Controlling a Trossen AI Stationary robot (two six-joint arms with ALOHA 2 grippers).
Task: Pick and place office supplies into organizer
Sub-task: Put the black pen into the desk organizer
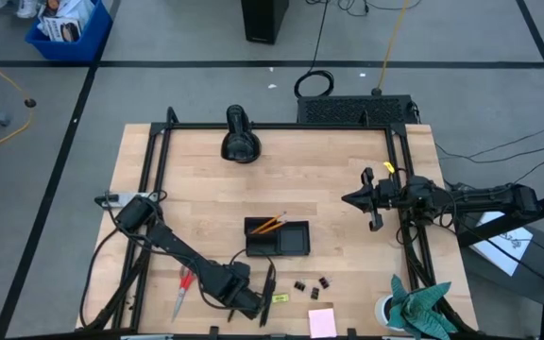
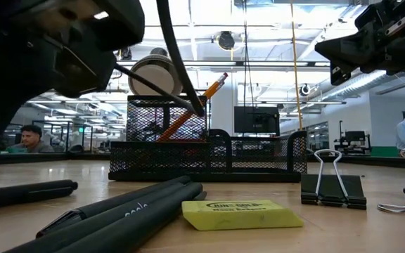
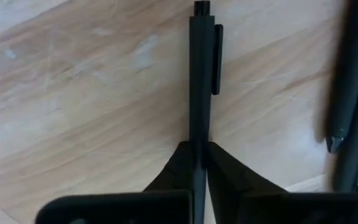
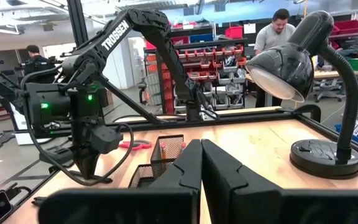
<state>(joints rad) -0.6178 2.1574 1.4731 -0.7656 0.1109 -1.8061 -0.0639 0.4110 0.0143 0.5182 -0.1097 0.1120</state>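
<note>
We see bright overhead ceiling lights glaring in the low view, the near arm blurred, soft shadows on the worktop.

worktop: pale wood with a black frame along its edges
organizer: black tray near the middle of the front half, two orange pencils in its left compartment
left end effector: low at the front edge, left of centre, on a black pen
scissors: red-handled, near the front left corner
binder clips: small black ones in front of the organizer
yellow piece: just beside the other black pens
sticky-note pad: pink, at the front edge
right end effector: over the right side
lamp: black, at the back edge
teal plant: front right corner, in a white pot
</note>
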